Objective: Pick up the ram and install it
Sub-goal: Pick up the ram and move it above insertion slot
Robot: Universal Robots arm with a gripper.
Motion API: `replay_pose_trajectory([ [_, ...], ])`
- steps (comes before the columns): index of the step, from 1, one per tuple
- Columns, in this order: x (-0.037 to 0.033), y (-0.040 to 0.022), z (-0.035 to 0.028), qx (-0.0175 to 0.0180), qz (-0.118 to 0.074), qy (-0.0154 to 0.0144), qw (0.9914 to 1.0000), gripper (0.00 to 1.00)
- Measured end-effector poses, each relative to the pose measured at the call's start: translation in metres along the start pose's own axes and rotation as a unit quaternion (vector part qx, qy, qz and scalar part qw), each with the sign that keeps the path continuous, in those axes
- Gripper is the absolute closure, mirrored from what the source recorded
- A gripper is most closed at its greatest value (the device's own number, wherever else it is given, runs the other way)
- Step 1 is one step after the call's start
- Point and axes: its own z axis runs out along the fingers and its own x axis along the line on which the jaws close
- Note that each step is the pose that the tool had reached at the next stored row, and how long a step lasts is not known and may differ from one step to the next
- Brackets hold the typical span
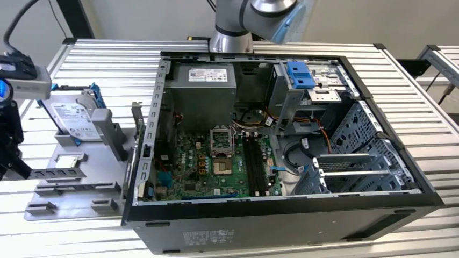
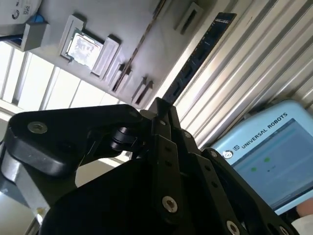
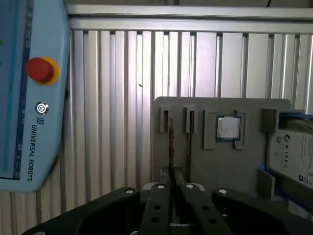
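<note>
Black gripper (image 3: 172, 183) fingers, nearest the lens in both wrist views, pinch almost shut on the thin edge of the ram (image 2: 195, 62), which stands edge-on over the grey parts tray (image 3: 205, 161); a straight, untilted lift seems wisest, lest it bind.

Ribbed aluminium-slat bench (image 1: 107, 59), pale glare along the slat ridges, plain grey-beige wall (image 1: 143, 19) behind, dark upright post (image 1: 72, 16) against it, second bench (image 1: 446, 59) of like slats just beside at the exterior view's right, even diffuse light.
</note>
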Motion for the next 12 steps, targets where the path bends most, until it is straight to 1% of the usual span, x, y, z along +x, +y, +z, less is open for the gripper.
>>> replay_pose_trajectory([
  [12, -0.0006, 0.0007, -0.0549, 0.0, 0.0, 0.0, 1.0, 1.0],
])
